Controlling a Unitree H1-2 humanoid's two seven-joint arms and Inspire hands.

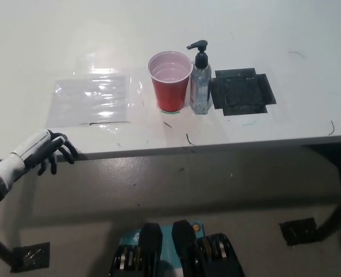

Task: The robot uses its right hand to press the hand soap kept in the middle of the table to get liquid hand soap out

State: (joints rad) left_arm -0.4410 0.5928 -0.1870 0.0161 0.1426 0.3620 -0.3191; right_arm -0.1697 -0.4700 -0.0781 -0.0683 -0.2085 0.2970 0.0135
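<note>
A clear hand soap bottle [200,86] with a black pump head stands upright near the middle of the white table [158,34]. Its spout points left, over a red plastic cup [170,81] that stands touching or almost touching the bottle's left side. My white left hand [40,151] rests at the table's front left edge, its dark fingers curled loosely and apart, holding nothing. My black right arm and hand do not appear in the head view.
A black taped square [242,92] lies flat just right of the bottle. A clear plastic sheet [92,98] lies on the table's left part. The table's front edge runs across the picture at mid height, with grey floor below.
</note>
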